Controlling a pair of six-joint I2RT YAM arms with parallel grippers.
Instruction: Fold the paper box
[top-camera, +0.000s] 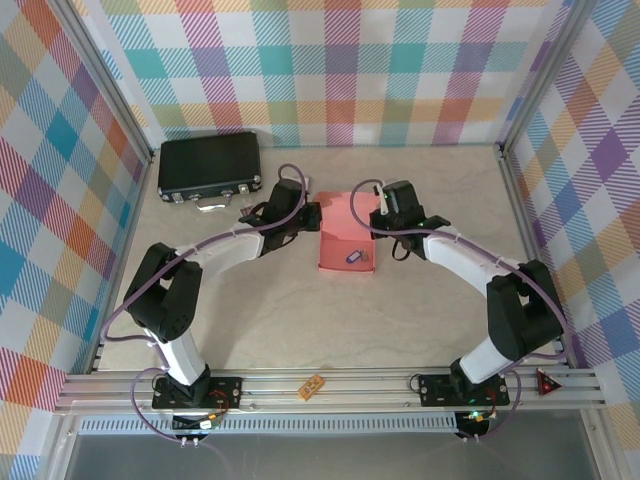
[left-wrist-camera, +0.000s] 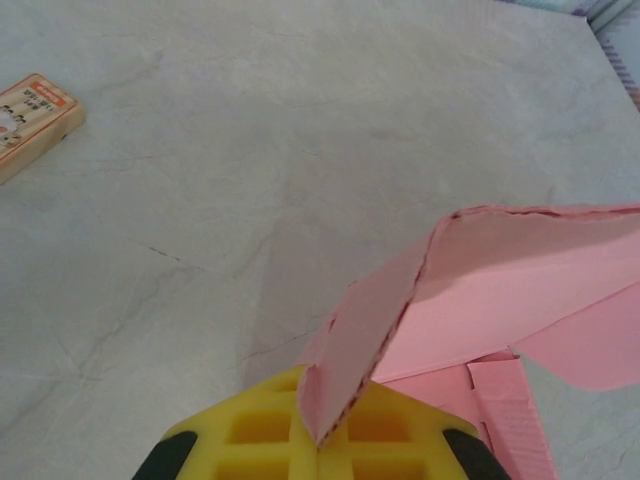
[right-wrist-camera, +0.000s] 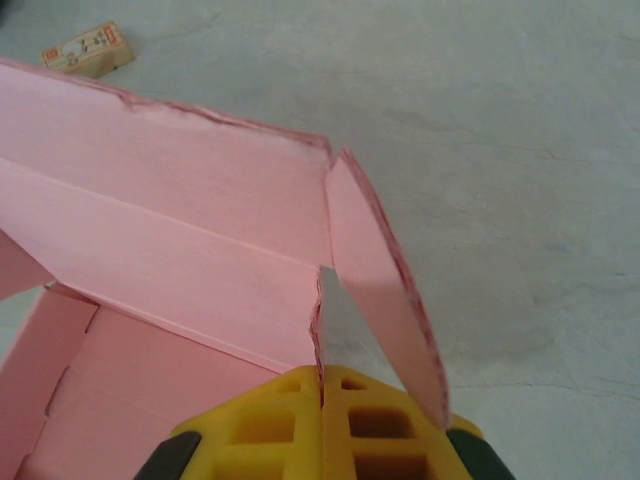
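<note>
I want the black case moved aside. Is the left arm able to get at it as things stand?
Probably not yet: the left gripper is shut on a flap of the paper box. If it let go, the black case looks reachable, lying close by with nothing standing between them.

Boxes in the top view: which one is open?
The pink paper box in the middle: its flaps stand up and its inside shows. The black case at the far left is shut flat.
</note>
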